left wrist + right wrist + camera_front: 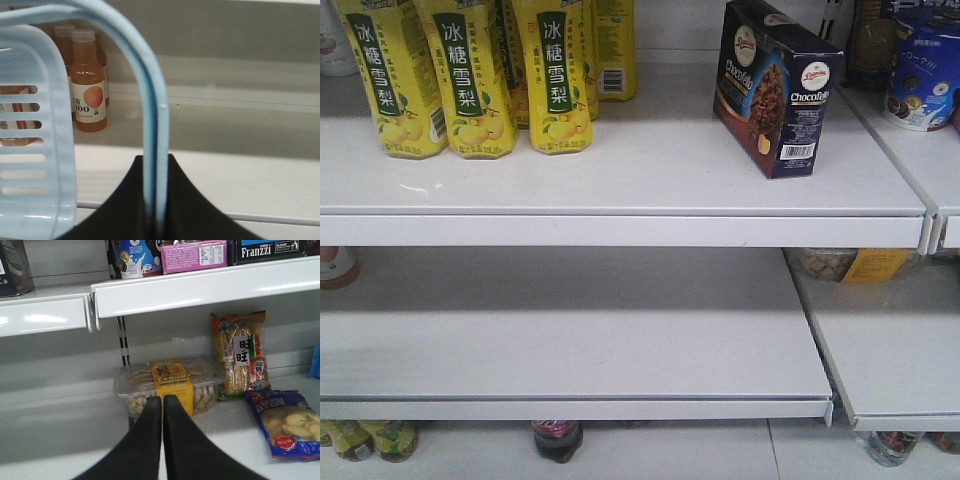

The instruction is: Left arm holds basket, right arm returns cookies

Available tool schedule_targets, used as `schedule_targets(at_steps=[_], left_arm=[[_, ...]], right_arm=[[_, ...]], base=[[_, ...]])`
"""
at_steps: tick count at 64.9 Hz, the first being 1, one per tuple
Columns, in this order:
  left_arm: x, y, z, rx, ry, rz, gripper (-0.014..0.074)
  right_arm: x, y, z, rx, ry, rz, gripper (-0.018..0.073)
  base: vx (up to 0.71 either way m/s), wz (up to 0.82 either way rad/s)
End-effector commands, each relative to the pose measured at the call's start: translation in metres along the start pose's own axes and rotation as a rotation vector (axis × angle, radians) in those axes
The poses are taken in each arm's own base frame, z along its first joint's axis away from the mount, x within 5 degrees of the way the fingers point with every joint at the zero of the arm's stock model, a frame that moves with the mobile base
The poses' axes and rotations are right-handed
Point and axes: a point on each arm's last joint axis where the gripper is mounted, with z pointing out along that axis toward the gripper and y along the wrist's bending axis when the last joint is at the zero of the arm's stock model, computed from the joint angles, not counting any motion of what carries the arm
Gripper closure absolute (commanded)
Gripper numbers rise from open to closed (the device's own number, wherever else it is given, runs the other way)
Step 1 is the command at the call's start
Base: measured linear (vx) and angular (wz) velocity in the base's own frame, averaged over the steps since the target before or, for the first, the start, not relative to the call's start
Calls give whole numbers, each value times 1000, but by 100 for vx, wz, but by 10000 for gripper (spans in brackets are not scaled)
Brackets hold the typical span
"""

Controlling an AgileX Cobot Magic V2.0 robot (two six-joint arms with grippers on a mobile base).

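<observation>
Navy card against white steel: the cookies (775, 85) stand upright on the top shelf (620, 180), near its right end and turned a little askew, well apart from the yellow bottles (470, 75) at the left. By the look of it the return is made and what remains is a clean retreat. The right gripper (162, 405) has its fingers pressed together with nothing between them, low before a clear tub (170, 385) on the lower shelf (the carton's corner shows only at the far upper left of that view). To finish well, the right arm should draw straight back, clear of the shelf lip and the snack bags beside the tub. The left gripper (155, 165) is clamped on the basket's handle (150, 100), the slotted basket (30, 140) hanging at its left; it should hold level and steady, kept off the shelf edge.
</observation>
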Motion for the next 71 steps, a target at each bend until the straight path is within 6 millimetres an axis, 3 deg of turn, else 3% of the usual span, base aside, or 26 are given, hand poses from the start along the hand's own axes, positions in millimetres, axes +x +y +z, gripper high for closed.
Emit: schedule_targets(at_steps=[1, 12, 30, 71], left_arm=[[-18, -2, -4, 10, -146, 28, 603], [-18, -2, -4, 10, -146, 28, 603], [-18, -2, -4, 10, -146, 28, 603], [-18, -2, -4, 10, -146, 28, 603]], right_arm=[[-6, 1, -2, -10, -154, -4, 567], [5, 0, 0, -5, -92, -7, 567], [7, 5, 0, -97, -76, -110, 567], [7, 5, 0, -104, -73, -105, 567]], base=[[0, 0], [0, 0], [0, 0], [0, 0]])
